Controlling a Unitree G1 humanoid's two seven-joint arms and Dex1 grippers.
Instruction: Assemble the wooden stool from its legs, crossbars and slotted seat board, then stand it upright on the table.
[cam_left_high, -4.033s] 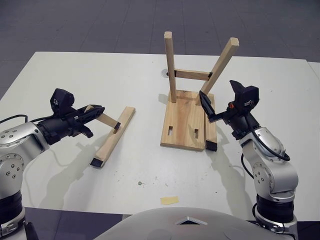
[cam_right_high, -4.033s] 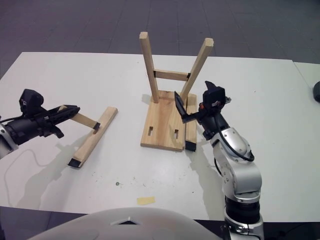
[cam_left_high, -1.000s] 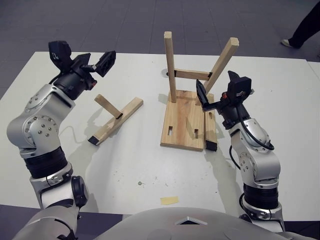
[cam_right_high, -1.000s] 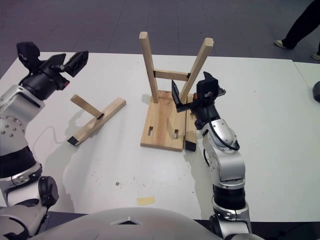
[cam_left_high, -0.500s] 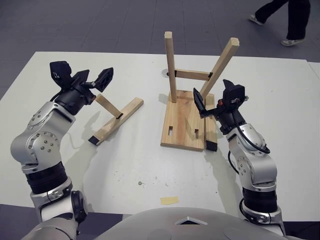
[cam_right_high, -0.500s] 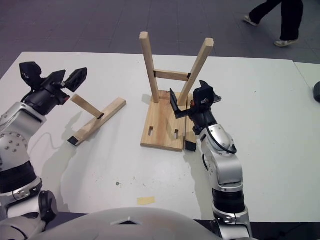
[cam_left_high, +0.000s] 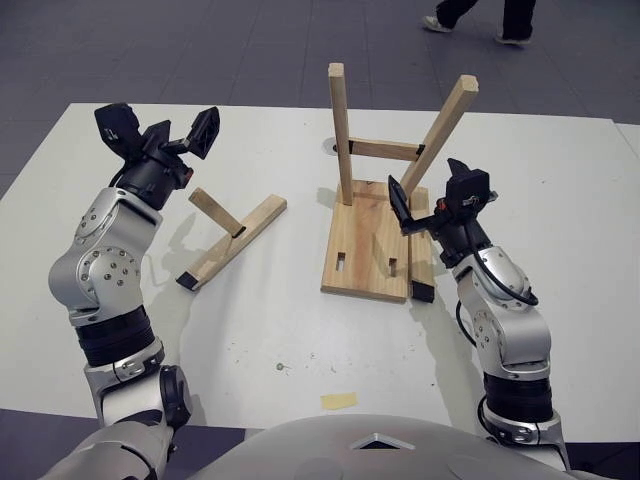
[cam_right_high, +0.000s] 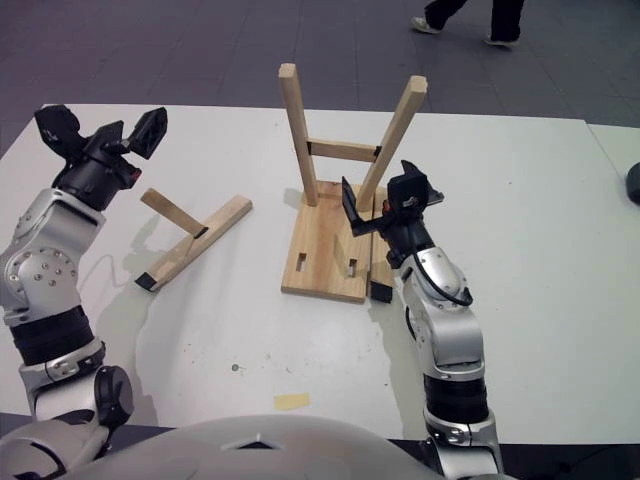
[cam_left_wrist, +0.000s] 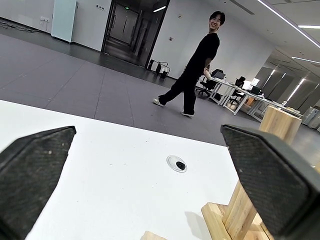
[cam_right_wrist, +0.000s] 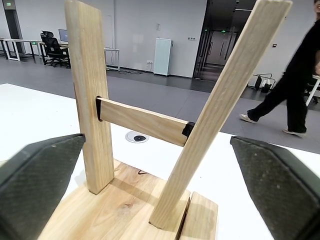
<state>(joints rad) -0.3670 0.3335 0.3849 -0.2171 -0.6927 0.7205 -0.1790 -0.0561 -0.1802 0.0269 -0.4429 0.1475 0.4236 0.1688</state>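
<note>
Left eye view: left end effector (cam_left_high: 163, 135) spread wide, empty, raised over the bench (cam_left_high: 260, 330) near the loose leg-and-crossbar piece (cam_left_high: 232, 240). Right end effector (cam_left_high: 420, 210) likewise spread, just beside the leaning leg of the upright leg pair (cam_left_high: 385, 150) standing on the slotted seat board (cam_left_high: 365, 245). Judgement: wood stiff, light; joints look loose. Grip legs mid-length, across flat faces.

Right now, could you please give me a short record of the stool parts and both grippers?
seat board: flat on the table, two legs and a crossbar standing on it
loose leg: lying along the board's right edge
leg with crossbar: lying left of the board
left gripper: open, held up left of that piece
right gripper: open, beside the tilted leg
</note>
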